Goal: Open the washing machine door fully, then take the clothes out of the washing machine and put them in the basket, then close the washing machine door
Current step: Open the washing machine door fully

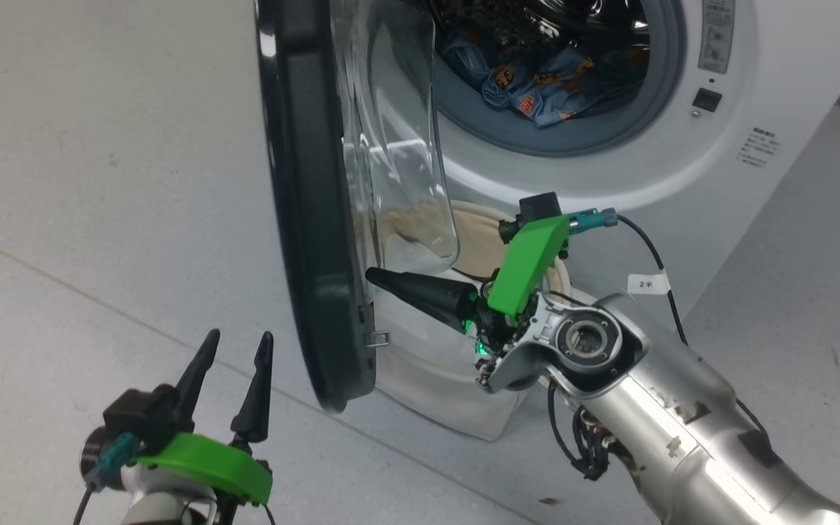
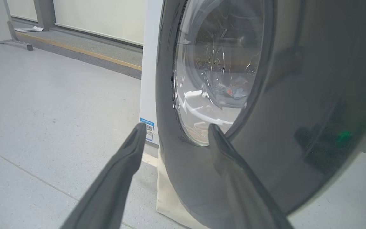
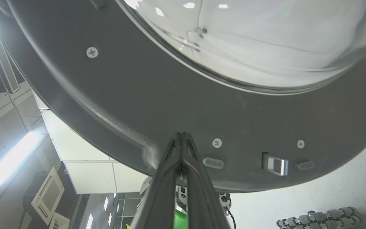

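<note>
The washing machine door (image 1: 310,219) stands edge-on in the upper middle of the head view, swung partly out from the washing machine (image 1: 755,87). It has a wide glossy black rim around a bulging clear glass bowl. It looks stiff, fairly heavy and slick, so it is better pushed on the plastic inner rim than on the glass. The right tool (image 1: 372,275) is closed tight and holds nothing, its tip against that inner rim near the metal latch (image 3: 275,165). The left tool (image 1: 239,337), at the lower left, is spread wide and empty, facing the door's outer side. The clothes (image 1: 537,87), blue with orange figures, lie in the drum at the top; they are soft and light, best pinched by a fold. The cream basket (image 1: 434,379) sits on the floor under the door.
</note>
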